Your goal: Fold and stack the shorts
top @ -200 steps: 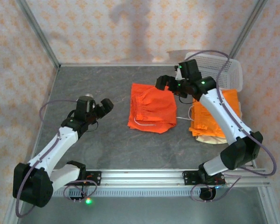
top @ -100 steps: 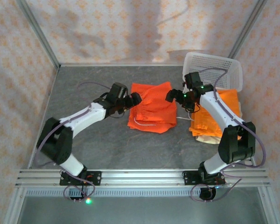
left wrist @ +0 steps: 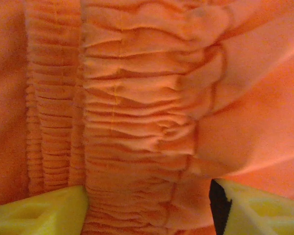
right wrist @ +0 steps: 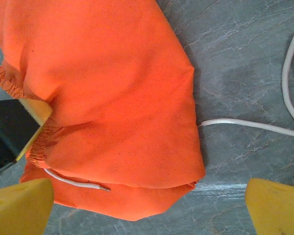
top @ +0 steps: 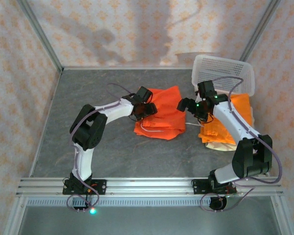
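shorts (left wrist: 147, 112): matt orange cloth, gathered | table (right wrist: 245, 73): smooth grey marbled

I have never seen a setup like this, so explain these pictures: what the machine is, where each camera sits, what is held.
Two robot arms are bolted at the table's near edge. The wide picture looks down from above and behind them; the two close-ups come from cameras on their wrists. A folded pair of orange shorts lies mid-table, another orange pair on a beige pair at right, a white basket behind. The left gripper straddles the middle pair's gathered waistband; a firm pinch is unclear. The right gripper hangs open, holding nothing.
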Controlling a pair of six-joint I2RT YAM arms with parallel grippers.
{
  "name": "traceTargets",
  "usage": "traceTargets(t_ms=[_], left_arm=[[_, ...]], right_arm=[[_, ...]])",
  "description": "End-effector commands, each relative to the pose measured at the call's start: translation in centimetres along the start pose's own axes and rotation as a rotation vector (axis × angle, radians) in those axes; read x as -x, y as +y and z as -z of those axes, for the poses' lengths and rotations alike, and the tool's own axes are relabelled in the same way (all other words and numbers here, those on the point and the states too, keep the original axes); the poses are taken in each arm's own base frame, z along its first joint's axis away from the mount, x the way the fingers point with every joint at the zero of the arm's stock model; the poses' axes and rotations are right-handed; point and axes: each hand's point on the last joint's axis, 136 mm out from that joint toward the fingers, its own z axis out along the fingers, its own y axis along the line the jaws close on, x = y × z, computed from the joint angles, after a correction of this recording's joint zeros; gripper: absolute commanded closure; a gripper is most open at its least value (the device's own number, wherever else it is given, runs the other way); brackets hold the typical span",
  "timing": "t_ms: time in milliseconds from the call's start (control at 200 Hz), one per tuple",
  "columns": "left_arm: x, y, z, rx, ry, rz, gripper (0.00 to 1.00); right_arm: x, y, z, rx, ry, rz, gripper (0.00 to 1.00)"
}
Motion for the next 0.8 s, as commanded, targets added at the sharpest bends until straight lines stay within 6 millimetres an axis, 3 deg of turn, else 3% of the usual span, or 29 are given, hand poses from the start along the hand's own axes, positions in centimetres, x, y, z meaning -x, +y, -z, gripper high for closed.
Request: traceTargets(t_ms=[0, 100, 175, 340, 395, 420, 636, 706, 791], left_arm=[[-1.0, 2.0, -0.6, 0.103, 0.030, -0.007, 0.39], [-1.2, 1.6, -0.5, 0.101, 0.032, -0.014, 0.53], [-1.0, 1.2, 0.2, 0.093, 0.021, -0.028, 0.69], [-0.2, -0.2, 3.7, 0.046, -0.024, -0.059, 1.00], [0.0, -0.5, 4.8, 0.034, -0.038, -0.063, 1.00], [0.4, -1.3, 6.4, 0.004, -0.060, -0.068, 1.00], [2.3, -2.7, 13.0, -0.032, -0.166, -0.116, 1.00], [2.5, -2.2, 14.0, -0.017, -0.179, -0.135, 1.00], [2.7, -0.7, 13.9, 0.019, -0.174, -0.141, 1.00]], right_arm=[[0.2, -0.4, 0.4, -0.012, -0.027, 0.015, 0.00], [0.1, -0.4, 0.2, -0.011, -0.020, 0.014, 0.00], [0.1, -0.5, 0.2, -0.012, -0.019, 0.012, 0.00], [0.1, -0.6, -0.1, -0.016, -0.020, 0.013, 0.00], [0.1, -0.7, -0.3, -0.018, -0.017, 0.012, 0.00], [0.1, -0.7, -0.4, -0.018, -0.015, 0.012, 0.00], [0.0, -0.8, -0.8, -0.019, -0.008, 0.012, 0.00], [0.0, -0.8, -0.9, -0.015, -0.007, 0.012, 0.00], [0.0, -0.7, -0.9, -0.012, -0.004, 0.013, 0.00]])
